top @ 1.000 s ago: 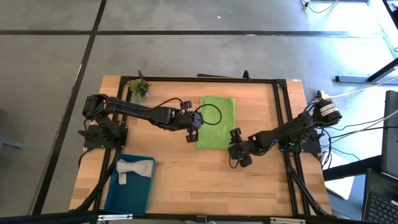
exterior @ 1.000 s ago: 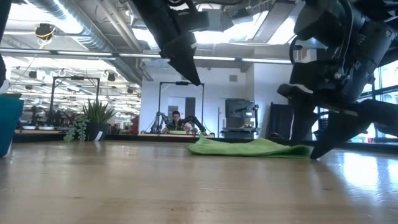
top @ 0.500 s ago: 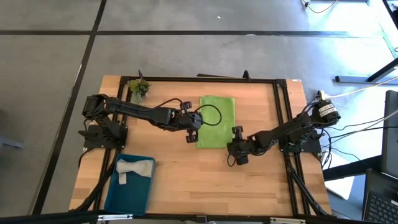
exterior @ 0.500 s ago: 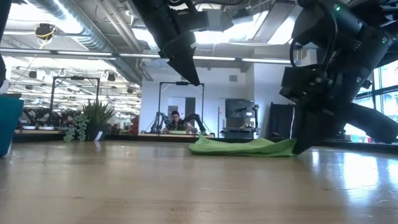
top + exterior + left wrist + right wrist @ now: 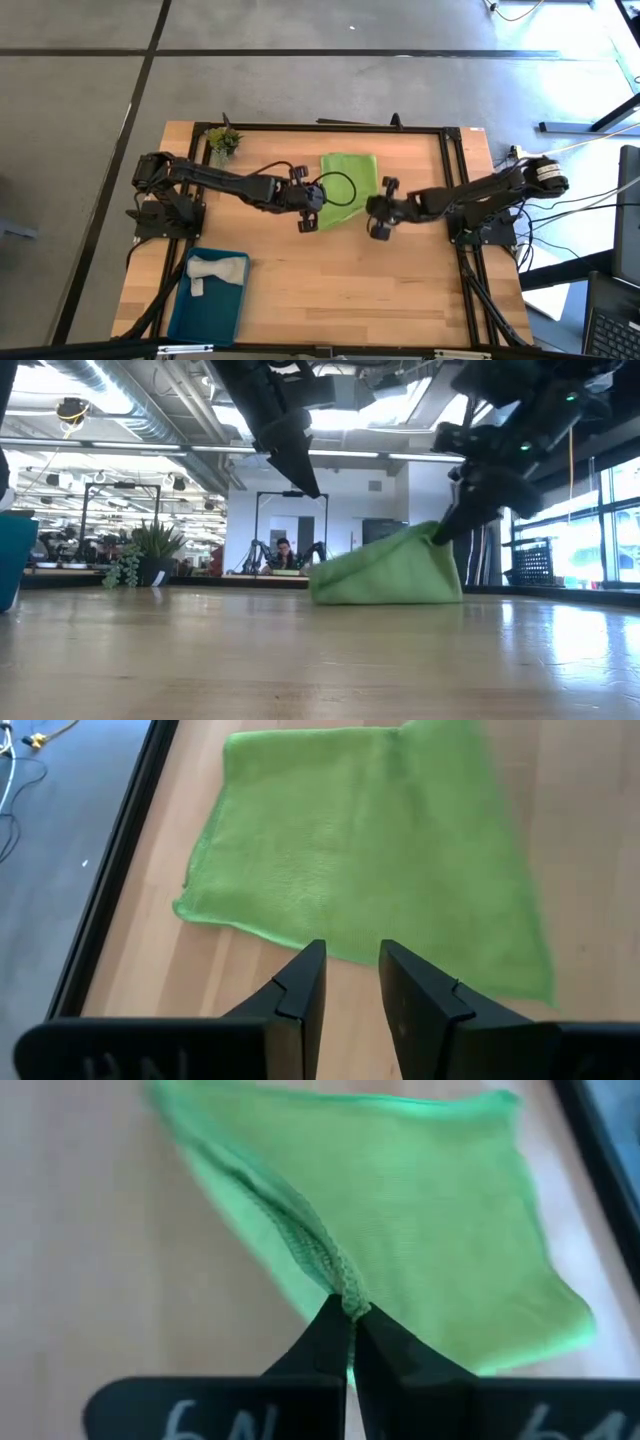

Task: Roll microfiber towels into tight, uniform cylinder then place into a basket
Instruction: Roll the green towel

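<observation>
The high view looks straight down on the whole worktop [image 5: 300, 290]. The low view sits at worktop level, facing the room. Both wrist views look closely down on the green towel [image 5: 370, 850], which all four views share.

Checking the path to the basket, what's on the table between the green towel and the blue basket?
In the high view, only bare wood lies between the green towel and the teal basket; the left gripper hangs above near the towel.

An open-plan robotics lab: exposed ceiling ducts [image 5: 150, 420] and other robot rigs [image 5: 290, 530] behind.
</observation>
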You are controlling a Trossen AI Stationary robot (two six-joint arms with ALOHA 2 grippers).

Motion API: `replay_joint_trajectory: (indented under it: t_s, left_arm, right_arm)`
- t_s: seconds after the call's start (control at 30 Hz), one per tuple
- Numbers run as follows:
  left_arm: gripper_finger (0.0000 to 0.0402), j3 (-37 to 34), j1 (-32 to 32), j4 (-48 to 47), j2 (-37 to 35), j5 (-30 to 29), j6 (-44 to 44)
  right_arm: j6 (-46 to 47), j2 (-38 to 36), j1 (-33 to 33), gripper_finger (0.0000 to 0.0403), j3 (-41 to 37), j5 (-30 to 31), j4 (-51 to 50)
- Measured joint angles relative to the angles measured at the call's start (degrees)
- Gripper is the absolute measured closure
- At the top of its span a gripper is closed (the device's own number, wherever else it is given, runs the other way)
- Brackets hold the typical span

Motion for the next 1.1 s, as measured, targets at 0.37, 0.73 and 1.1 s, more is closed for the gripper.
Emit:
replay_joint_trajectory:
  t_s: [0.37,0.73,1.1]
  left_arm:
    - [0.0314,0.00,-1.18,0.00,0.02,0.00,0.00]
    - [0.0314,0.00,-1.16,-0.07,0.02,0.00,-1.03]
    - [0.0314,0.00,-1.25,-0.43,0.02,0.08,-1.33]
  right_arm:
    - [-0.26,1.04,-15.80,0.0397,0.04,1.18,4.61]
    - [-3.37,2.70,-22.96,0.0397,0.07,1.00,9.13]
    - [-4.96,7.96,-26.59,0.0397,0.07,-1.64,12.41]
